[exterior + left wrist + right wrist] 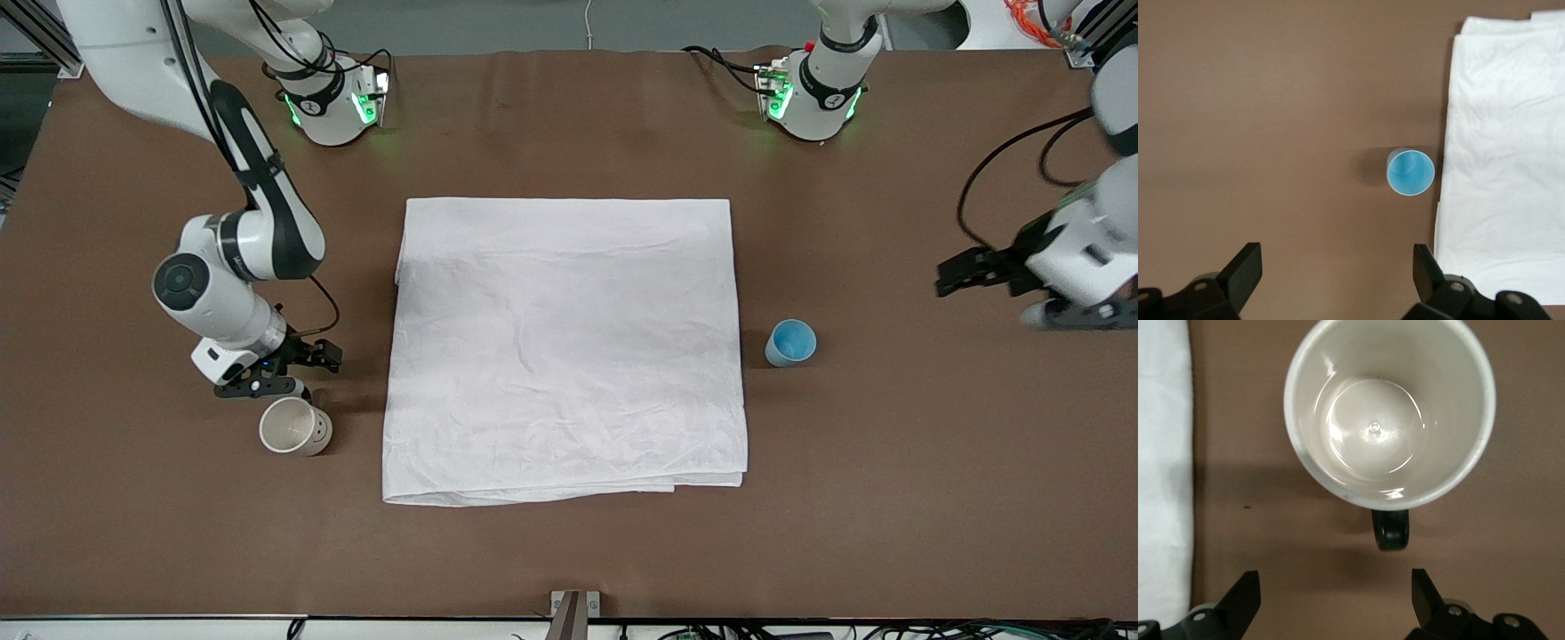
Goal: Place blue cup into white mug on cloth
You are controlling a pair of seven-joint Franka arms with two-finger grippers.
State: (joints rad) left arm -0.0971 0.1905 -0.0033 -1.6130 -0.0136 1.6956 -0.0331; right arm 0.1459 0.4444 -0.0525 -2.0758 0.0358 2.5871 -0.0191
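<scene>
The white mug [295,427] stands upright on the brown table, beside the cloth [569,347] toward the right arm's end. My right gripper [298,373] is open and empty, low over the table just beside the mug. In the right wrist view the mug [1390,413] shows its empty inside, and its black handle [1393,530] points toward my open right gripper [1335,593]. The blue cup [790,342] stands upright on the table just off the cloth's edge toward the left arm's end. My left gripper [951,276] is open and empty, up over the table. The left wrist view shows the cup [1410,172] ahead of my left gripper [1338,267].
The cloth lies flat in the middle of the table, folded in layers, with nothing on it; it also shows in the left wrist view [1505,167] and the right wrist view [1161,467]. Both arm bases stand along the table's edge farthest from the front camera.
</scene>
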